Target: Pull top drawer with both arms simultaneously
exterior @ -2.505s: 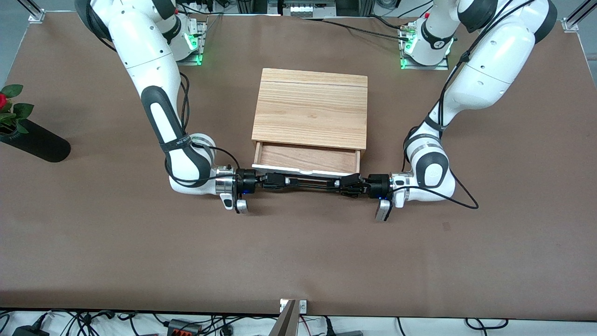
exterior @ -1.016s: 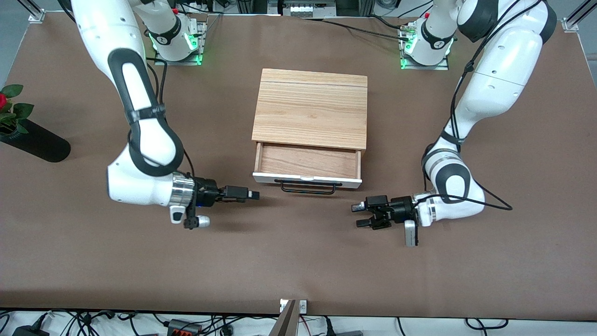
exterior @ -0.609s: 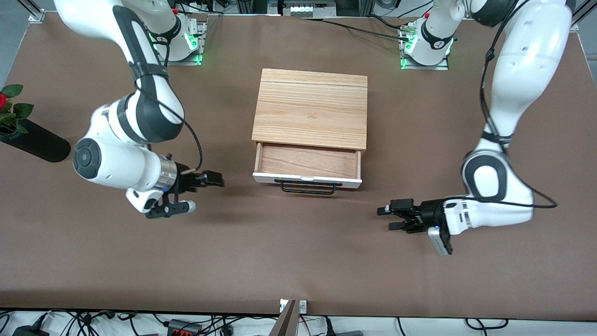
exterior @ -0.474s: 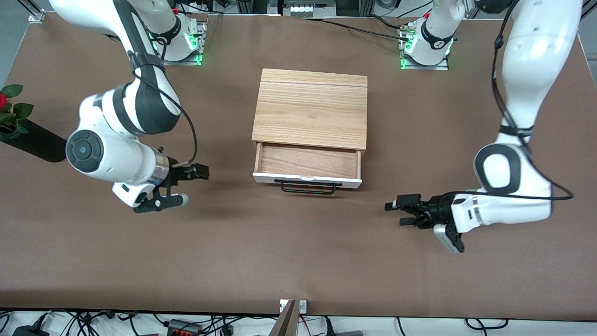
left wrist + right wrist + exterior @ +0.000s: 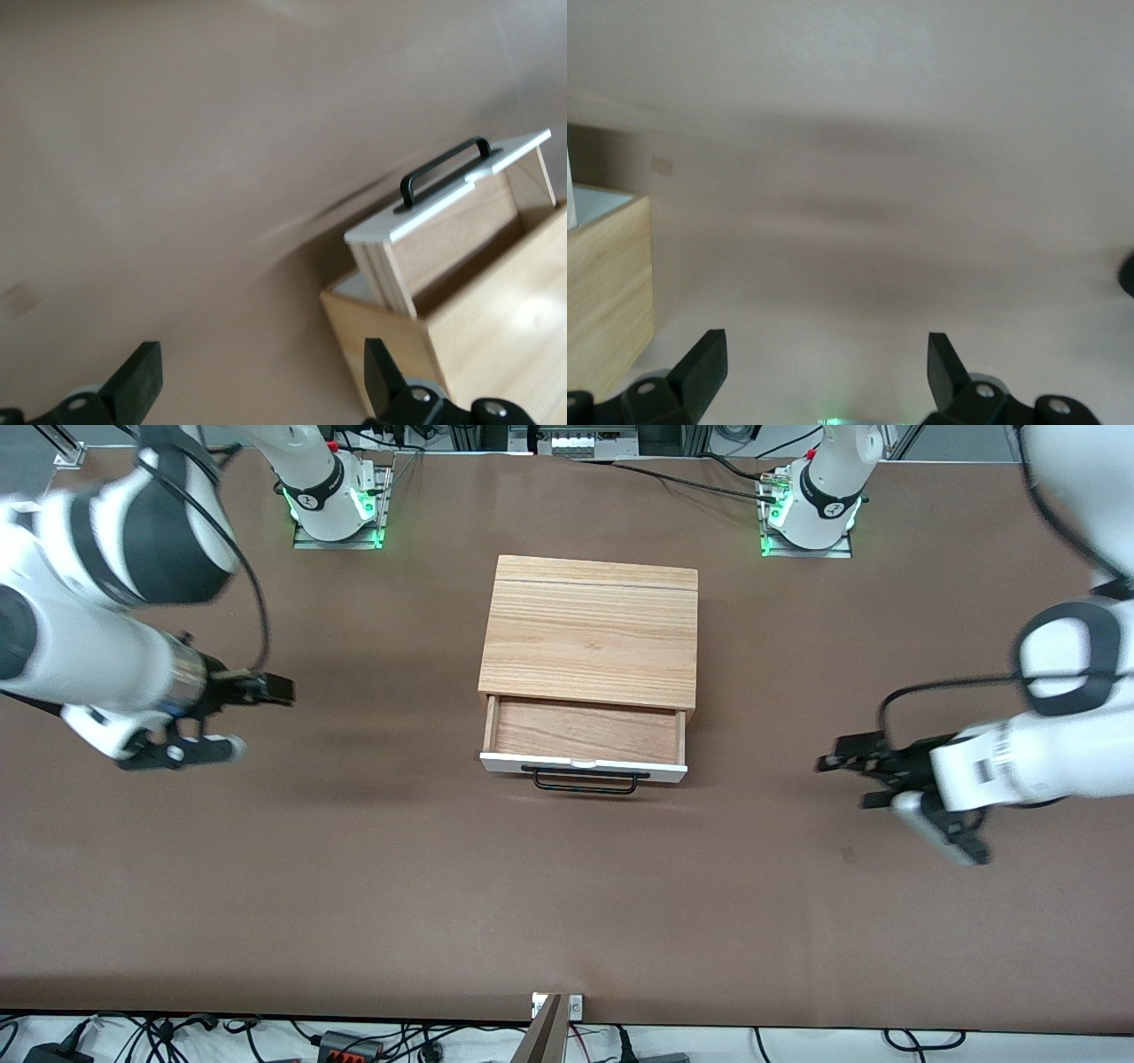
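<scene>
The small light-wood cabinet [image 5: 589, 629] stands mid-table. Its top drawer [image 5: 585, 731] is pulled partly out, showing its brown inside, white front panel [image 5: 583, 763] and black wire handle [image 5: 585, 783]. My right gripper [image 5: 276, 688] is open and empty, raised over bare table toward the right arm's end, well clear of the drawer. My left gripper [image 5: 849, 779] is open and empty over bare table toward the left arm's end. The left wrist view shows the gripper [image 5: 259, 372], the open drawer [image 5: 452, 239] and its handle [image 5: 446, 168]. The right wrist view shows the gripper [image 5: 822, 356] and a cabinet corner [image 5: 607, 283].
Both arm bases [image 5: 335, 509] [image 5: 806, 514] with green lights stand along the table edge farthest from the front camera. A small metal bracket [image 5: 556, 1005] and cables sit at the nearest edge. A dark object [image 5: 1127, 274] shows at the right wrist view's edge.
Both grippers have let go of the drawer handle, opened, and swung away from it toward their own ends of the table. The drawer stays pulled out.
</scene>
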Action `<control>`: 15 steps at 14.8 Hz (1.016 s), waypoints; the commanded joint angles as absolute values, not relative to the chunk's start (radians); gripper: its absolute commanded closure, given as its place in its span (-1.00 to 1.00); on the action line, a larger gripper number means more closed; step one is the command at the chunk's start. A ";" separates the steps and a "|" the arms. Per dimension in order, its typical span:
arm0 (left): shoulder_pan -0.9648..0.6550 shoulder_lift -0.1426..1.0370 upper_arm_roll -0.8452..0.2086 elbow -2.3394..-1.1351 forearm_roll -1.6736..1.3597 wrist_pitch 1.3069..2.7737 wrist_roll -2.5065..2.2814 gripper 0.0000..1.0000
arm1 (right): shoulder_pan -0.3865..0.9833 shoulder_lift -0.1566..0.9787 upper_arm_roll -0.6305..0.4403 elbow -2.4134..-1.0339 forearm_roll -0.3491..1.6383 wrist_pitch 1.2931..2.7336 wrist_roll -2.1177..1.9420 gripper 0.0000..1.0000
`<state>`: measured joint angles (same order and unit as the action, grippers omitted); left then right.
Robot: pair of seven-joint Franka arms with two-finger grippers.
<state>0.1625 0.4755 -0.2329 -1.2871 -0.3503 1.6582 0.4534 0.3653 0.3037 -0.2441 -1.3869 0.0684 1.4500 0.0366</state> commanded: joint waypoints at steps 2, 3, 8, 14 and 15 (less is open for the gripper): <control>0.183 0.364 -0.233 -1.226 -0.157 1.526 0.330 -1.00 | 0.370 0.209 -0.302 -1.402 0.044 1.347 0.035 -1.00; 0.181 0.329 -0.238 -1.235 -0.126 1.519 0.269 -1.00 | 0.370 0.196 -0.311 -1.402 0.037 1.316 0.034 -1.00; 0.172 0.284 -0.245 -1.270 -0.107 1.428 0.115 -1.00 | 0.153 0.069 -0.098 -1.463 -0.051 1.344 -0.008 -1.00; 0.101 0.128 -0.267 -1.451 0.064 1.446 0.014 -1.00 | -0.020 -0.087 0.009 -1.733 -0.041 1.607 -0.021 -1.00; 0.101 0.079 -0.265 -1.526 0.060 1.500 0.014 -1.00 | -0.023 -0.092 0.008 -1.732 -0.040 1.573 -0.018 -1.00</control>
<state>0.0924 0.2184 -0.2639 -1.3439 0.0385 1.4326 0.0264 0.0048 -0.0249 -0.0159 -1.6623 -0.0353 1.5892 -0.0077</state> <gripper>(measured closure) 0.000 0.000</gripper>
